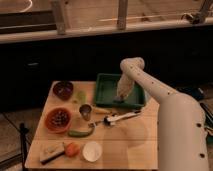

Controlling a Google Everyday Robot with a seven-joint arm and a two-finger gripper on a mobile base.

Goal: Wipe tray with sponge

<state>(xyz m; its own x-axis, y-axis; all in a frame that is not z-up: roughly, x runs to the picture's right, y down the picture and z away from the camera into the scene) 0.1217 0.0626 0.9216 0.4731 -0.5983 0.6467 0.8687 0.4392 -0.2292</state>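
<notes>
Gripper (pixel 120 98) down inside the green tray (pixel 105 90) (near its front rim)

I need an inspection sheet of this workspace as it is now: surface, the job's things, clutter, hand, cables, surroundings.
Surface: wooden table, with things mostly on its left half and at the back.
Job's things: green tray at the back right of the table; sponge not made out.
Clutter: dark bowl, orange bowl with dark contents, metal cup, long green vegetable, white-handled utensil, white round dish, small orange fruit.
Hand: hand down inside the tray, near its front rim.
Cables: some at the right edge, behind the arm.
Surroundings: dark wall behind with a pale rail; black stand by the table's front left.
</notes>
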